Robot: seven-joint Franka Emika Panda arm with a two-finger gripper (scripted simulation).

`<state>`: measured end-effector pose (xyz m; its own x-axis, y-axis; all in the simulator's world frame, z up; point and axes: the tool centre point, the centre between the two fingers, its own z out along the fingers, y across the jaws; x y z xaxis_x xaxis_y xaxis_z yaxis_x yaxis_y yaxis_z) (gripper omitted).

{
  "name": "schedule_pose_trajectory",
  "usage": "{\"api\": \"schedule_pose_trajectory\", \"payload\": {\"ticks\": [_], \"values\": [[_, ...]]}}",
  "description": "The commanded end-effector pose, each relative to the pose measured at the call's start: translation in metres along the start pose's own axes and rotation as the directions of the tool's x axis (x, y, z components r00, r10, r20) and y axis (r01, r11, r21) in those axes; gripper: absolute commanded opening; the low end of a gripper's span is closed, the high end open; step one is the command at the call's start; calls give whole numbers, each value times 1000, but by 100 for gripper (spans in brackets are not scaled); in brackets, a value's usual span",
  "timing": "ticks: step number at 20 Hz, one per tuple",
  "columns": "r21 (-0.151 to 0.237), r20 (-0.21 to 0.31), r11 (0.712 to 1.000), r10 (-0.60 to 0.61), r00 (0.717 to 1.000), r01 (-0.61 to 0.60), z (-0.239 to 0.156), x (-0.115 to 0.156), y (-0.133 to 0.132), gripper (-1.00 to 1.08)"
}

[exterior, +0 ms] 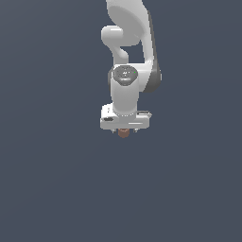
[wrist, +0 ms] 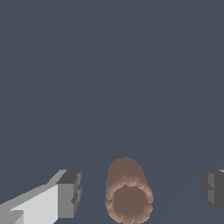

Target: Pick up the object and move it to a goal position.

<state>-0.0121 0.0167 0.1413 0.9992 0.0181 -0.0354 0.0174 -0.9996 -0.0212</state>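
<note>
The object (wrist: 127, 192) is a small reddish-brown, short cylinder with a hollow end. In the wrist view it lies between my two fingertips, with a gap on each side. One finger (wrist: 70, 194) is nearer to it than the other finger (wrist: 213, 189). My gripper (wrist: 141, 193) is open around it without touching it. In the exterior view the object (exterior: 124, 133) peeks out just under the white gripper (exterior: 125, 130), which points straight down; the fingers are mostly hidden by the hand.
The flat dark grey-blue ground (exterior: 56, 179) fills both views. The white arm (exterior: 127, 42) rises from the gripper to the top of the exterior view. No other object shows.
</note>
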Motion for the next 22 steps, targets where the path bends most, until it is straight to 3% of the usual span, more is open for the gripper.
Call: {"api": "schedule_pose_trajectory", "payload": {"ticks": [1, 13, 22], "values": [[0, 0, 1000, 0, 1000, 0, 0, 0, 0, 100], [-3, 34, 999, 51, 998, -51, 2, -9, 21, 100], [-4, 27, 1000, -16, 1000, 16, 6, -14, 19, 100]]}}
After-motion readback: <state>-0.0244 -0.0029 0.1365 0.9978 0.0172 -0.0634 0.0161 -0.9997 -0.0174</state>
